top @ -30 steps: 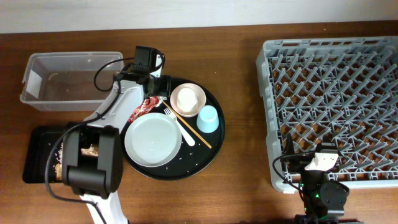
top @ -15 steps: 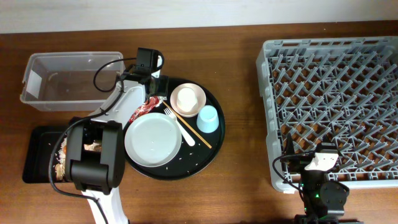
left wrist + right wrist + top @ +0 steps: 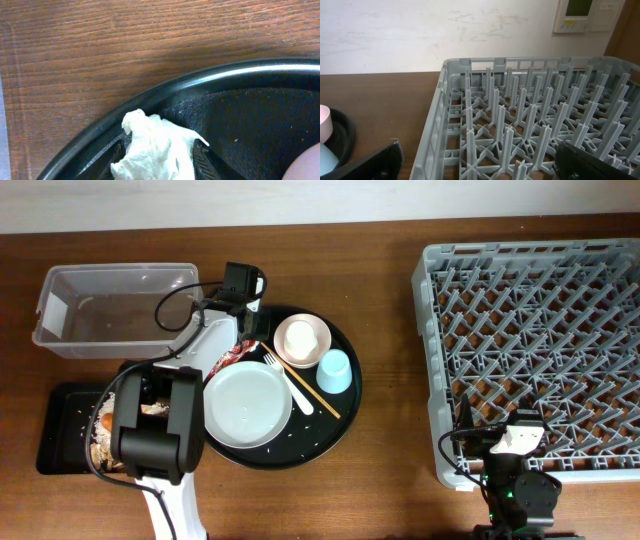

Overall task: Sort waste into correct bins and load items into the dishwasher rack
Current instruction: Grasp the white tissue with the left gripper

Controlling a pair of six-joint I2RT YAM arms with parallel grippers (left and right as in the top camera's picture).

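My left gripper (image 3: 159, 159) is at the round black tray's far left rim (image 3: 200, 82), closing on the crumpled white tissue (image 3: 155, 147), which still touches the tray. In the overhead view it sits at the tray's top left (image 3: 244, 330), with the red wrapper (image 3: 228, 357) just below. On the tray are the grey plate (image 3: 246, 404), cream-pink bowl (image 3: 301, 339), light blue cup (image 3: 334, 370), white fork (image 3: 285, 380) and chopsticks (image 3: 312, 390). My right gripper (image 3: 480, 167) is open and empty over the near left corner of the grey dishwasher rack (image 3: 540, 350).
The clear tub (image 3: 110, 308) stands at the far left. The shallow black tray (image 3: 60, 430) below it holds food scraps and an orange piece (image 3: 105, 421), partly under my left arm. The rack's pegs (image 3: 520, 115) fill the right wrist view.
My left gripper has moved down slightly. The right arm has not moved.
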